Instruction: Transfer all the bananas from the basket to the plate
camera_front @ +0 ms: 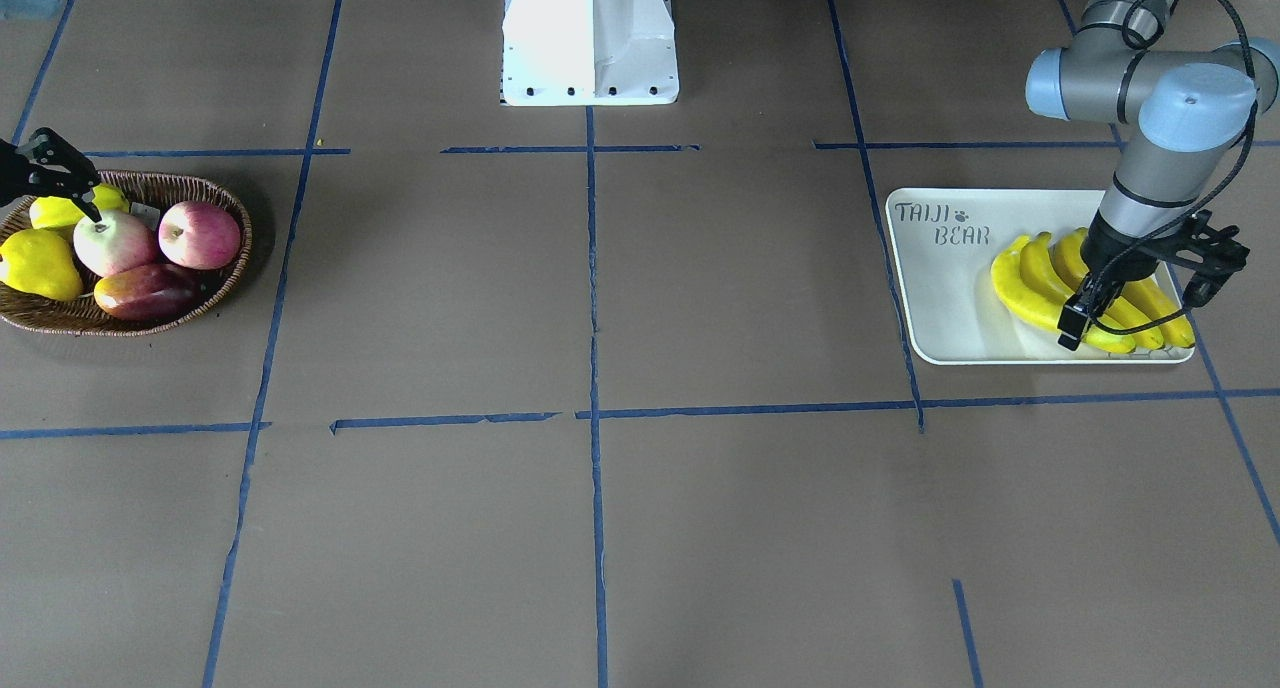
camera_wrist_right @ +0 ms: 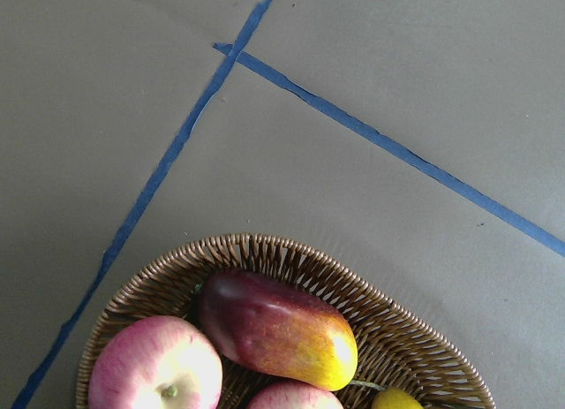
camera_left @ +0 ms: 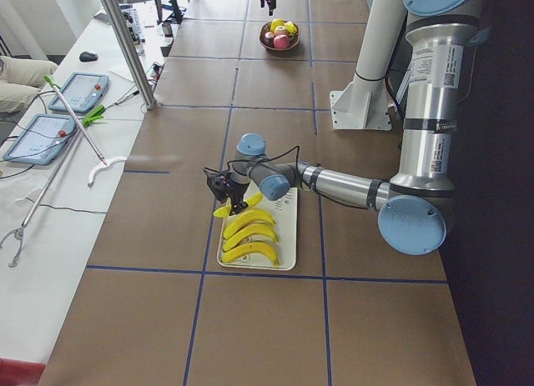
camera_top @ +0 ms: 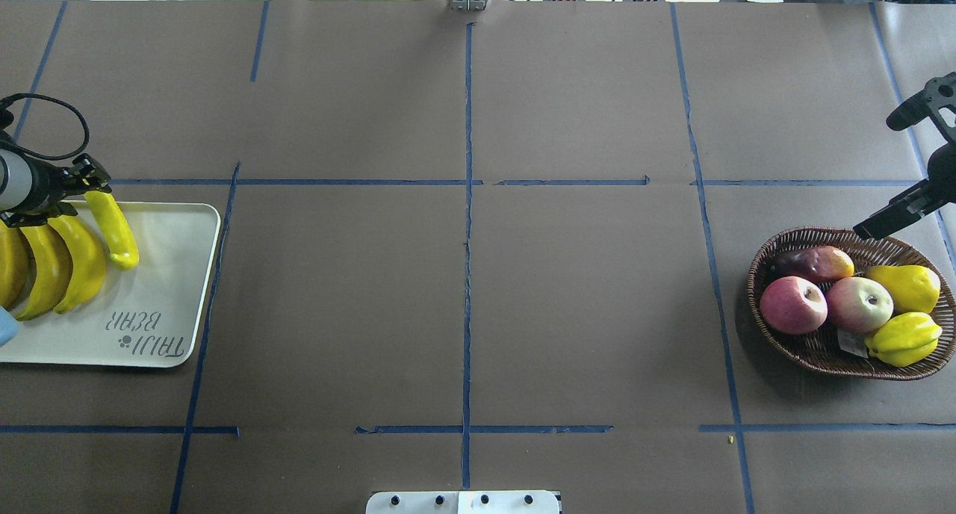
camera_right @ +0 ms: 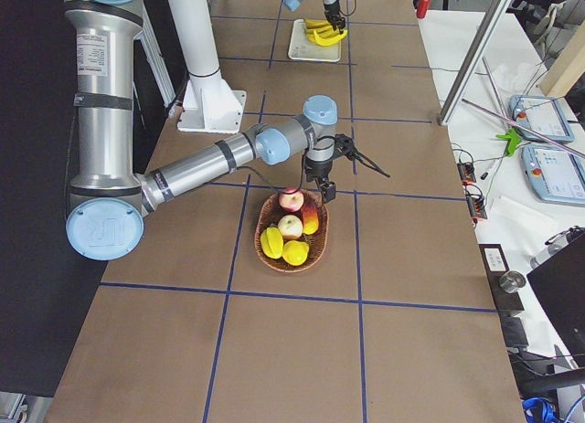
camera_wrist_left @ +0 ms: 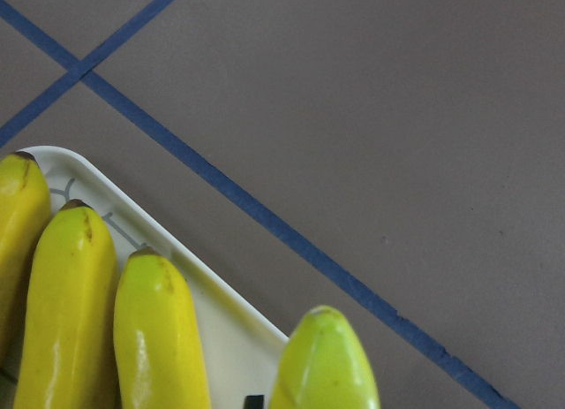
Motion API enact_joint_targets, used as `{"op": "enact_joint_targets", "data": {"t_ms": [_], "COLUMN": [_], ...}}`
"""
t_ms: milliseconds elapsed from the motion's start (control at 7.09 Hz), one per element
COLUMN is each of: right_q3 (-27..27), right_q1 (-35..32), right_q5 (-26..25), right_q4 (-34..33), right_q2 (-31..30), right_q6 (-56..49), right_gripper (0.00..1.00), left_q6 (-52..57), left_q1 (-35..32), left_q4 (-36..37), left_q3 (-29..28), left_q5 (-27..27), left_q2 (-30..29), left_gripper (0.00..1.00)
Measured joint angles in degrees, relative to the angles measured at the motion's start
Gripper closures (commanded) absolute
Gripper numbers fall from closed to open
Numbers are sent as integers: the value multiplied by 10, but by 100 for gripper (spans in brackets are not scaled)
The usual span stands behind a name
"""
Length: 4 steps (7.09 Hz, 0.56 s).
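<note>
The off-white plate (camera_top: 164,275) lies at the table's left end, on the right in the front view (camera_front: 940,288). Three yellow bananas (camera_top: 52,267) lie side by side on it. My left gripper (camera_top: 86,189) is letting go of the far end of a fourth banana (camera_top: 112,226), low over the plate beside the others. That banana's tip shows at the bottom of the left wrist view (camera_wrist_left: 322,365). The wicker basket (camera_top: 754,275) at the right end holds no bananas. My right gripper (camera_top: 907,163) is open and empty above the basket's far rim.
The basket holds two red apples (camera_top: 793,305), a red-yellow mango (camera_top: 814,261), a yellow pear (camera_top: 907,286) and another yellow fruit (camera_top: 904,338). The robot's white base (camera_front: 590,38) stands at the table's middle edge. Blue tape lines mark the brown table.
</note>
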<state>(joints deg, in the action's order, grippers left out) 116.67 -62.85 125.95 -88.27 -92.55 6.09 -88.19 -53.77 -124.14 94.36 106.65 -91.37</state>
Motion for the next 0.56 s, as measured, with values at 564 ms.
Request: {"op": "enact_joint_targets", "data": {"t_ms": [564], "right_q3": [0], "right_q1": [-3], "right_q5": [1], "right_q4": [0], "right_q2": [-4], "right_q6": [0], "right_gripper": [0], "left_q6": [163], "left_q1": [-119], "left_q4": [-2], "left_q3": [4], "left_q5": [174], "left_q2": [18], "left_gripper": [0]}}
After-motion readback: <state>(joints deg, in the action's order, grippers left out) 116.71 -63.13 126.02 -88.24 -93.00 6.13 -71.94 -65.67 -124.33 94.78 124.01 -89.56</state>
